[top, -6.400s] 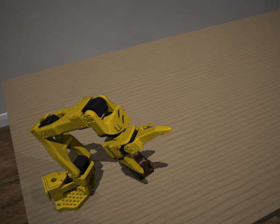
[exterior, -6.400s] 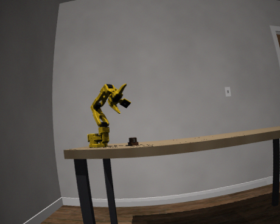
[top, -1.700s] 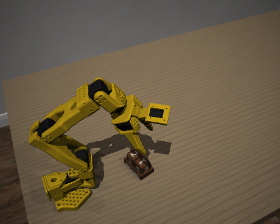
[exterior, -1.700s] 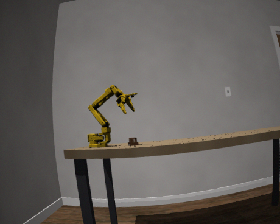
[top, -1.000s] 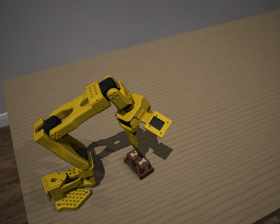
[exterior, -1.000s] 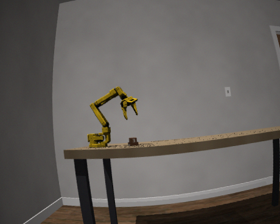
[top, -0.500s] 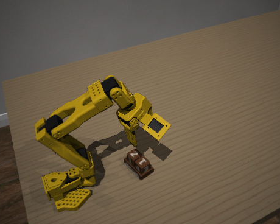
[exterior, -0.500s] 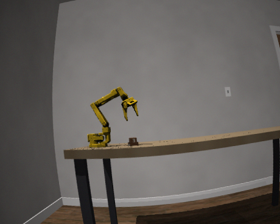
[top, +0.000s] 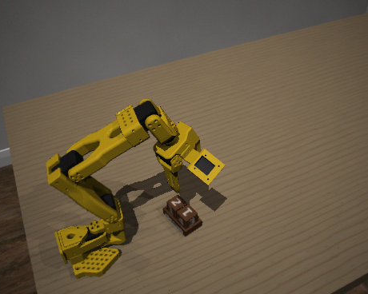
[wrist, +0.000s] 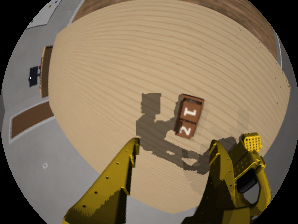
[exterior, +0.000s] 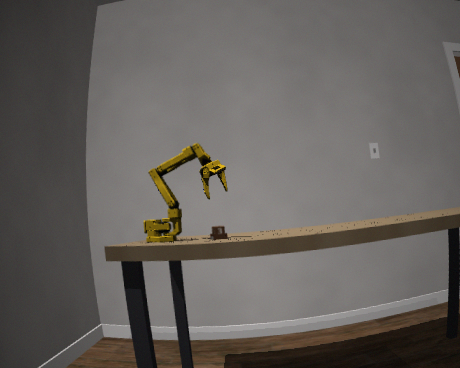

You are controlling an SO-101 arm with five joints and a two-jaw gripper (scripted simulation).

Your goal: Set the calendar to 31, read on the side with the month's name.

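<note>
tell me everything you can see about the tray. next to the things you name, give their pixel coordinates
The tray (top: pixel 193 228) (wrist: pixel 199 99) is small, oblong and reddish brown, perhaps wood, with a low rim. It sits flat on the table (top: pixel 288 160) (exterior: pixel 295 239) (wrist: pixel 110 65), in front of the arm's base. Two brown cubes stand in it side by side, white 2 and 1 on their tops. The gripper (exterior: pixel 217 194) (wrist: pixel 174 142) is clear of it.

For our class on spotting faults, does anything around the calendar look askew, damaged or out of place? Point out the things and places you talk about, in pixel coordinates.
Nothing stands out: both cubes, topped 2 (top: pixel 175 201) (wrist: pixel 185 129) and 1 (top: pixel 186 212) (wrist: pixel 190 110), sit side by side in the tray (top: pixel 193 228), neither visibly tilted, with no damage visible.
</note>
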